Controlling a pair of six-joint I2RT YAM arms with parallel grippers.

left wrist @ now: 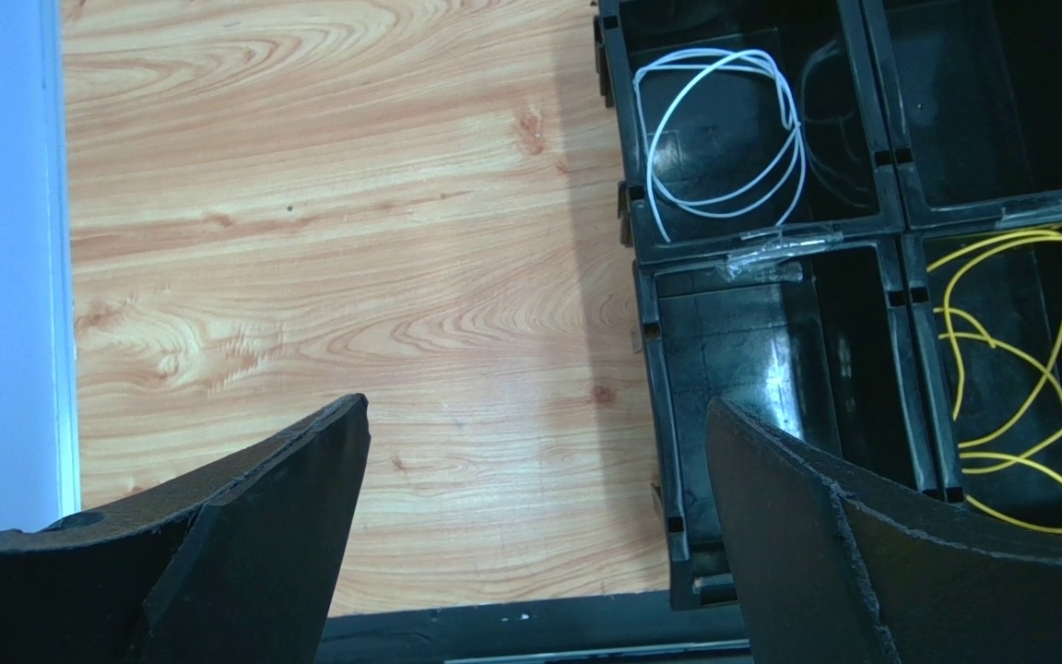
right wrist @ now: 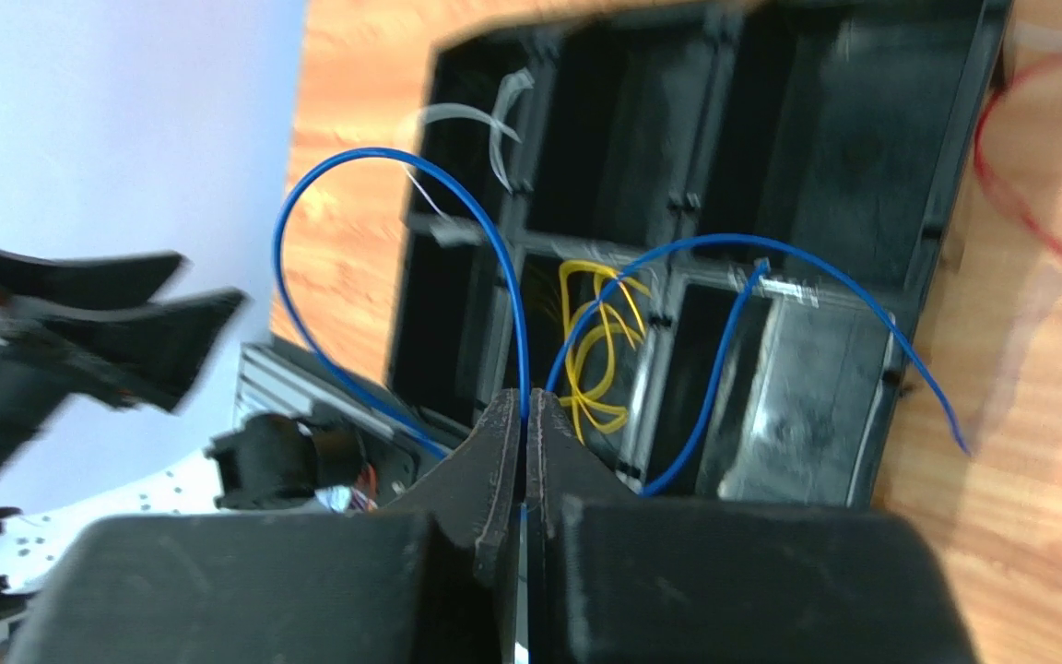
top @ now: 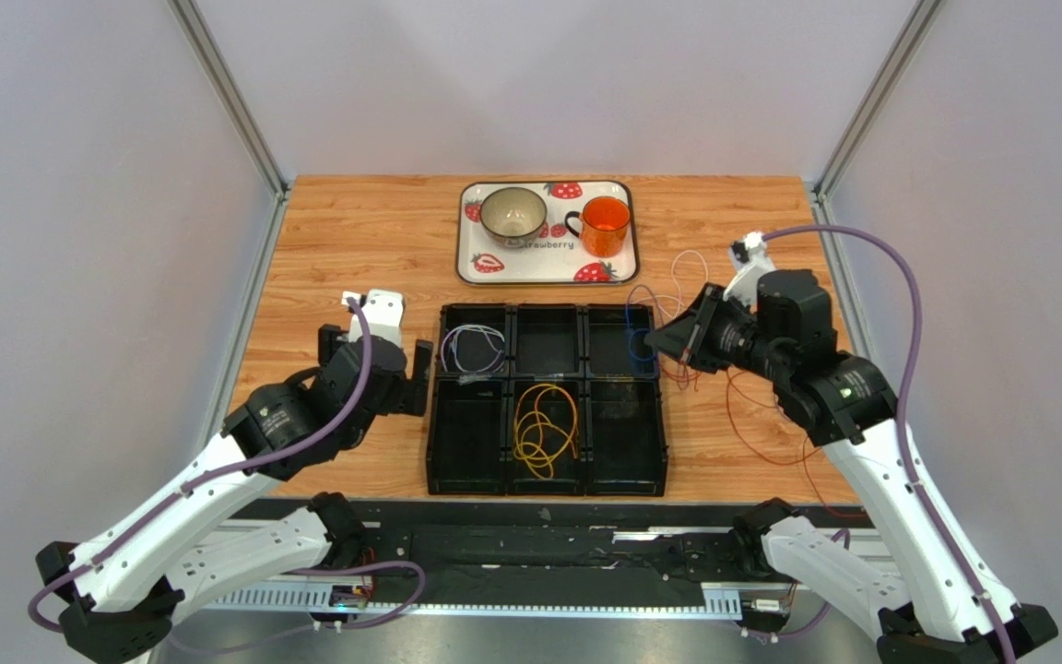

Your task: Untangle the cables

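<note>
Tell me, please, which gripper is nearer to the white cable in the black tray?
Left. The left gripper hovers open by the tray's left edge, beside the white cable; the right gripper is across the tray, shut on a blue cable.

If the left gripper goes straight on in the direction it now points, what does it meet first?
The open left gripper would probably meet the bare wooden table, just beside the black tray. The finger nearer the tray might touch its wall first; depth is unclear.
</note>
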